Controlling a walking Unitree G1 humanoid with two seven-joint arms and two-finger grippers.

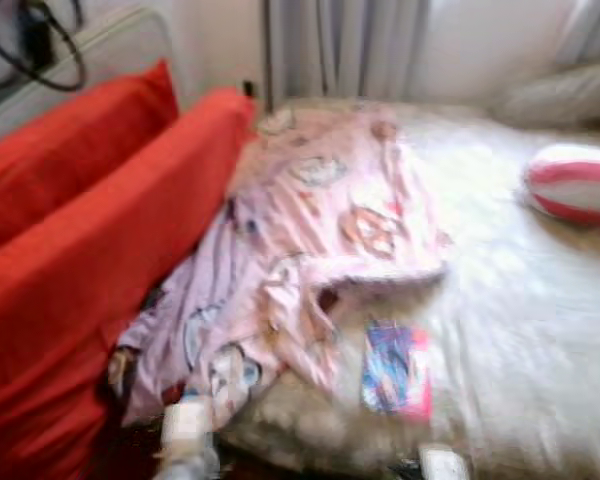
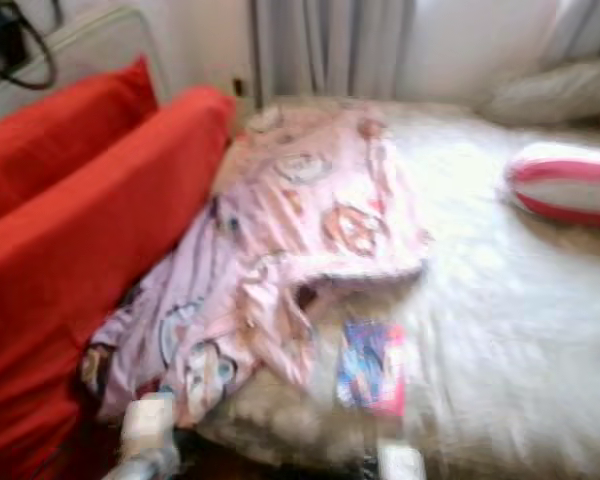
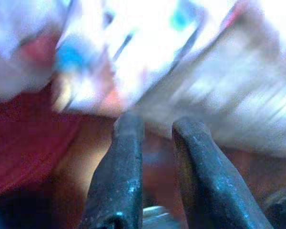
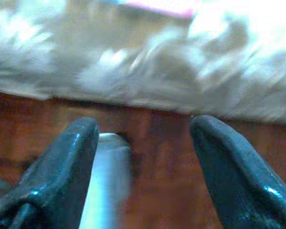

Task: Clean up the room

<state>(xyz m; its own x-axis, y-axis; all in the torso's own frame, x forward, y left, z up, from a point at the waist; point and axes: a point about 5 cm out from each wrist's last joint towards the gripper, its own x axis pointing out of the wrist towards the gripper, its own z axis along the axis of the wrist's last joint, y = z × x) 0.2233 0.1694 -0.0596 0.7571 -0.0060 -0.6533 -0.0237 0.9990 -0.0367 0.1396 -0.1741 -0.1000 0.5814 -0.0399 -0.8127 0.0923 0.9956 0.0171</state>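
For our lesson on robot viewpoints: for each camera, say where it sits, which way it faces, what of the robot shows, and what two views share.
Left eye: on the head, looking down at the bed with a pink blanket; arm tips at the bottom edge.
Right eye: same scene, same red cushions.
Left wrist: along the left pincer, fingers slightly apart, toward blurred fabric.
Right wrist: along the open right pincer, toward the bed's fluffy edge.

Both arms sit low at the near edge of the bed (image 1: 540,340); left gripper (image 3: 155,131) has its fingers nearly together, right gripper (image 4: 143,131) is spread wide
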